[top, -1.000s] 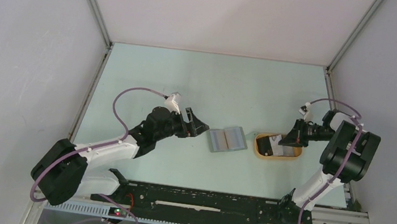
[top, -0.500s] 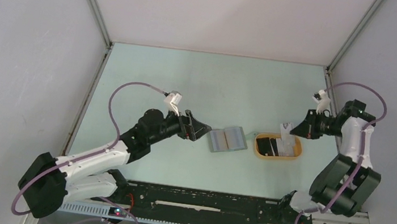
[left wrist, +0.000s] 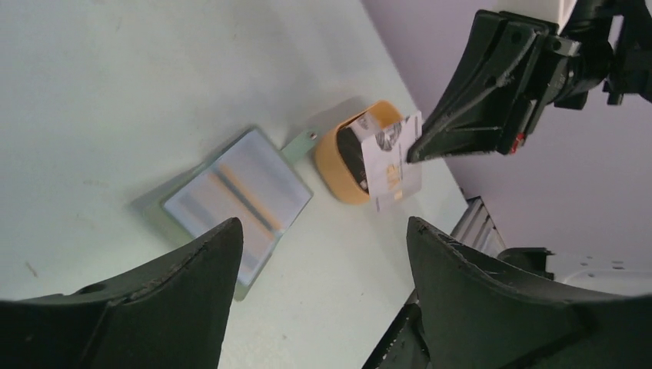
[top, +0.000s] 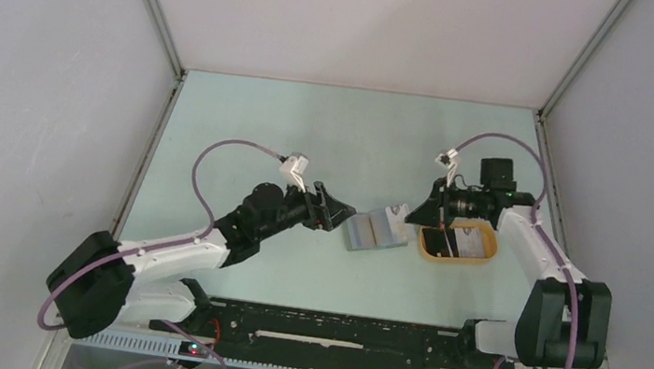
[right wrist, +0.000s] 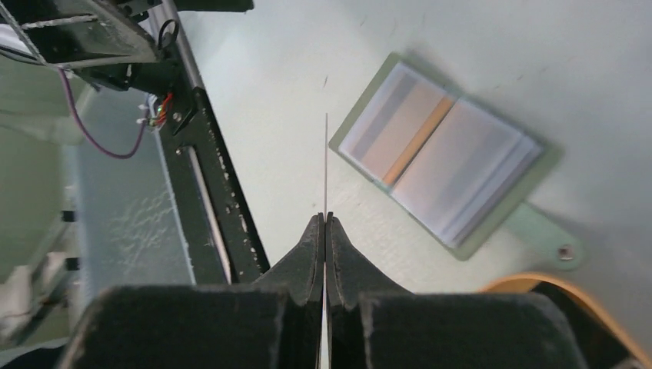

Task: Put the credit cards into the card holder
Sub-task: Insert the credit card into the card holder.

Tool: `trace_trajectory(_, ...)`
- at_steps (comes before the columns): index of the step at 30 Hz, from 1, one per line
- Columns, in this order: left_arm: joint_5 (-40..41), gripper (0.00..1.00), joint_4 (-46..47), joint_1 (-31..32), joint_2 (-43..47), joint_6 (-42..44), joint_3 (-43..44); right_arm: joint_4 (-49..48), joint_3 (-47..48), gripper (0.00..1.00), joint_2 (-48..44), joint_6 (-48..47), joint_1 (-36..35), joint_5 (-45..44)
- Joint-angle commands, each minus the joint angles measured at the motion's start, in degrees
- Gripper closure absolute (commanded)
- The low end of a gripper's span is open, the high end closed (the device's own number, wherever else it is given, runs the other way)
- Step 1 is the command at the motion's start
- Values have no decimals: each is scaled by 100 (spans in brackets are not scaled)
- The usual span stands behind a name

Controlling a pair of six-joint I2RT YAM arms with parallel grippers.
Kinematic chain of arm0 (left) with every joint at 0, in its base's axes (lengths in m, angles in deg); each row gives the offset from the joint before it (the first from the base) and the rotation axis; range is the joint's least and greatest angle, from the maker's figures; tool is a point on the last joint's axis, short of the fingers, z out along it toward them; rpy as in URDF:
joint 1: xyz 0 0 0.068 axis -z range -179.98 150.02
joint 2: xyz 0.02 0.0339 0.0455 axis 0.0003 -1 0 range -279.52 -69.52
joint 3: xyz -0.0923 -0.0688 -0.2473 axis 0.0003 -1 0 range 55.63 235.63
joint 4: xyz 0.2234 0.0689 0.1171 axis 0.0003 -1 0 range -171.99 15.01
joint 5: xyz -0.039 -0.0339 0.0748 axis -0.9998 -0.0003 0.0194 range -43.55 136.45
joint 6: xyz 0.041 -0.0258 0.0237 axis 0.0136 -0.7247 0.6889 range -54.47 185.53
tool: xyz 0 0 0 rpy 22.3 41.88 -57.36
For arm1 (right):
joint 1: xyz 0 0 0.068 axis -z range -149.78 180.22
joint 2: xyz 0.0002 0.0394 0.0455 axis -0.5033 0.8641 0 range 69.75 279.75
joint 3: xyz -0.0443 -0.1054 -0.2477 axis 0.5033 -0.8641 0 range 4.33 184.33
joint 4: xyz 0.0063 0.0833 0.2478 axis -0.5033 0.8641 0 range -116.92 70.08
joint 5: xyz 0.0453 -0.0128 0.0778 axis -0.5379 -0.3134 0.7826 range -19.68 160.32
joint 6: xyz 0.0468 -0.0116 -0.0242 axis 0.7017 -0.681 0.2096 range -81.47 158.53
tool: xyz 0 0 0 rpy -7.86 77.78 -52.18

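Since the slots I can see are all bare, I judge the job barely started. Nearest me, past the black rail (top: 324, 330) at the table's edge, the card holder (top: 376, 230) lies flat and open, pale inner pockets up. Neither wrist view shows any card seated in them.

Just to its right sits the tan tray (top: 487, 253), apart from the holder. Dark shapes inside it look like black cards (top: 441, 243) waiting to be moved; I cannot count them from here.

A little farther back, the right gripper (right wrist: 324, 221) has its fingers pressed together on one pale card (left wrist: 392, 163). It holds the card in the air over the right side of the holder. In the right wrist view that card shows edge-on as a thin line pointing past the holder's near corner, not yet lined up with a pocket.

Across from it, the left gripper (top: 338, 214) hangs with its fingers spread wide and nothing between them, just beside the holder's left edge. I read that as ready to steady the holder.

So one card is lifted but not inserted, and the rest remain in the tray. What is left is aligning this card with a slot, sliding it in, then repeating.
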Motion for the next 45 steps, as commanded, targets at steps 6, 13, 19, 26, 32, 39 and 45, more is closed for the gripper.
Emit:
trace_trajectory(6, 226, 22, 870, 42, -1489, -1339, -407, -2703, -695, 100, 921, 2702, -698, -538)
trace_trajectory(13, -60, 34, 764, 18, -2227, -1827, -247, -2968, -557, 100, 1808, 3347, -703, -703)
trace_trajectory(19, -175, 33, 265, -200, -2501, -1807, 118, -2841, -385, 100, 2221, 3415, -685, -872)
trace_trajectory(26, -790, 31, 291, -309, -3286, -2020, 451, -2788, -371, 100, 2324, 3403, -562, -1028)
trace_trajectory(32, -912, 34, 345, -364, -3564, -2177, 497, -2739, -292, 100, 2481, 3458, -600, -1236)
trace_trajectory(39, -1008, 48, 349, -408, -3782, -2315, 518, -2839, -274, 100, 2628, 3579, -585, -1192)
trace_trajectory(45, -1108, 62, 388, -428, -4003, -2359, 561, -2962, -256, 100, 2835, 3785, -503, -968)
